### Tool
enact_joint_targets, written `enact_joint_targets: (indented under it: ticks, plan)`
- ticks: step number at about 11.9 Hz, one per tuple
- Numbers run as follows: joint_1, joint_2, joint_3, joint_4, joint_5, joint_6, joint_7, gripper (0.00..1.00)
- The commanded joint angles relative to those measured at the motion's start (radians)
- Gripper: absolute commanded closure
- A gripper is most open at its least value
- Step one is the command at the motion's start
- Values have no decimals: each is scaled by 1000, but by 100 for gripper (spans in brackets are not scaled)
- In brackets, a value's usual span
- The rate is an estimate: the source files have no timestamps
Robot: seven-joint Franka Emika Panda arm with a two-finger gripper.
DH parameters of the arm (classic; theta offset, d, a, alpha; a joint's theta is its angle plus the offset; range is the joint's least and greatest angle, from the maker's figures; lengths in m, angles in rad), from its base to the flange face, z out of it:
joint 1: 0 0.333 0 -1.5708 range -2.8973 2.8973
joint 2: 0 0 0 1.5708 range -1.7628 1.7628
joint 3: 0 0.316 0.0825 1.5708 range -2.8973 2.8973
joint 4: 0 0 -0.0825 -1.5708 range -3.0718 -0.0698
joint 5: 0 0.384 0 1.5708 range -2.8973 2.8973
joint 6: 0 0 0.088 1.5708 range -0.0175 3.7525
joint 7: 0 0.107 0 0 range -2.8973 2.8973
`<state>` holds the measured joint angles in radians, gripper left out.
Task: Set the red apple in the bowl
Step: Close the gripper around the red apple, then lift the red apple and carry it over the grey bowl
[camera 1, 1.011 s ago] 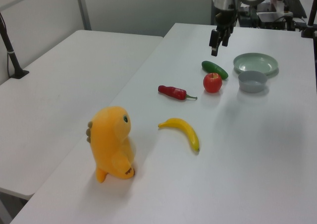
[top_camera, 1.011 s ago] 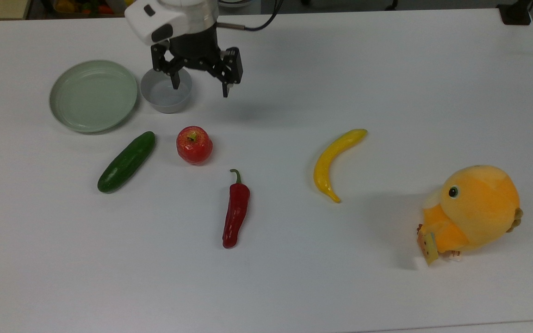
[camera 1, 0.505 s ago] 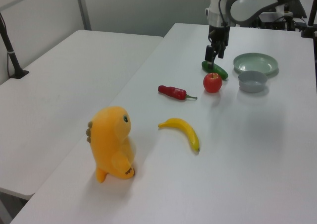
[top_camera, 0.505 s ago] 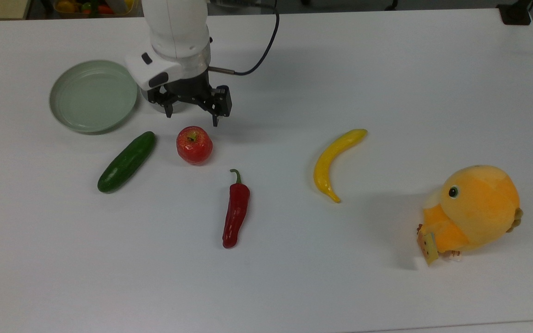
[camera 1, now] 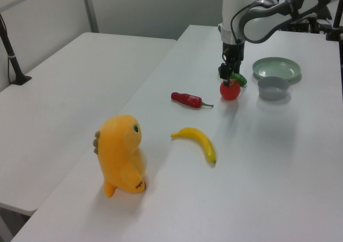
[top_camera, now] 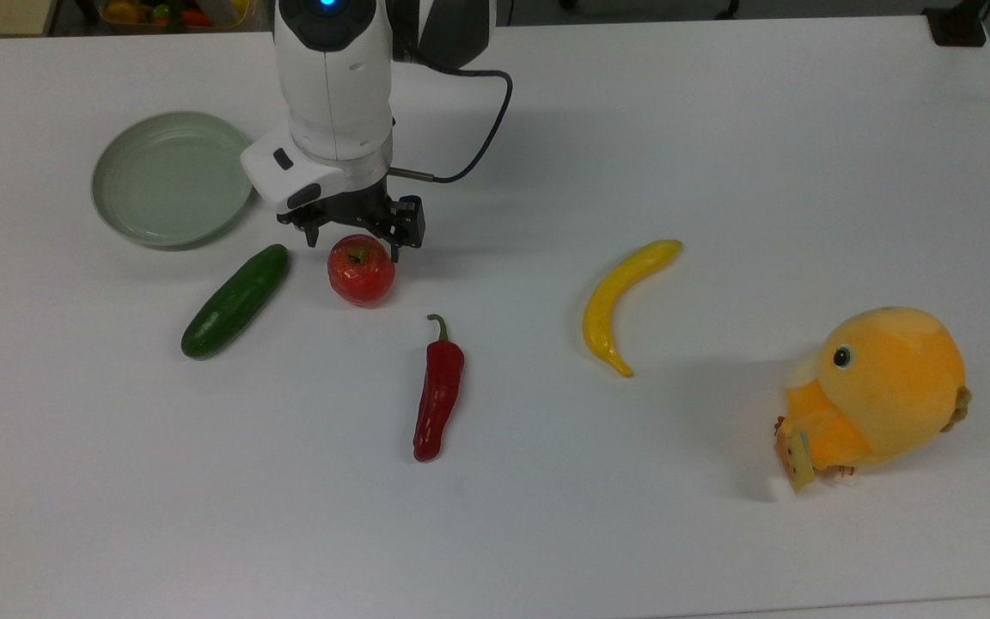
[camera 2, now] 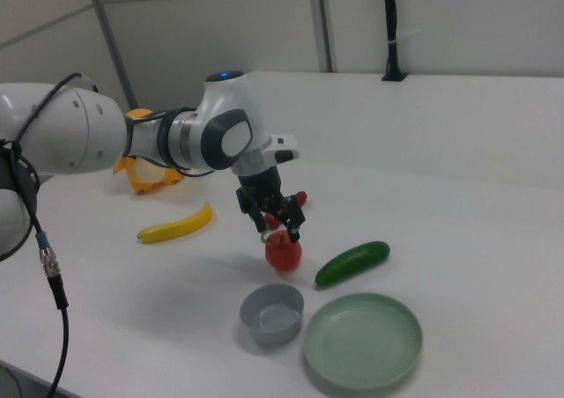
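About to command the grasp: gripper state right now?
Gripper: open, holding nothing, fingers spread just above the red apple on the table.

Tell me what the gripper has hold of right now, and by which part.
Nothing is held. The gripper is open, its fingers spread just above the red apple, which sits on the table.

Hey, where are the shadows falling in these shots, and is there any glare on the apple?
In the top view the plush toy casts a soft shadow toward the top view's left, and the gripper shades the table just above the red apple, which carries small bright highlights. In the right view the bowl throws only a faint, diffuse shadow on the table.
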<state>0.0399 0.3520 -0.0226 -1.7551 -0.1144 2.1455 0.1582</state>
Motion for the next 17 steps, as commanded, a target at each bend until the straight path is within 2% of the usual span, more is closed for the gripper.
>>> enact_joint_targets:
  ticks: [1, 4, 5, 6, 7, 11, 14, 17]
  plan:
    - [-5, 24, 6, 2, -24, 30, -23, 0]
    - [-5, 44, 4, 2, -45, 50, -22, 0]
    - [-3, 45, 6, -1, -60, 50, -23, 12]
    - [-3, 45, 6, -4, -74, 50, -23, 60]
    - [-3, 45, 6, -4, -74, 51, -23, 83]
    - [-6, 21, 6, -6, -68, 47, -19, 84]
    - [-23, -94, 6, -65, -61, 36, -35, 84]
    - [-37, -241, 6, -162, -56, -8, -126, 83]
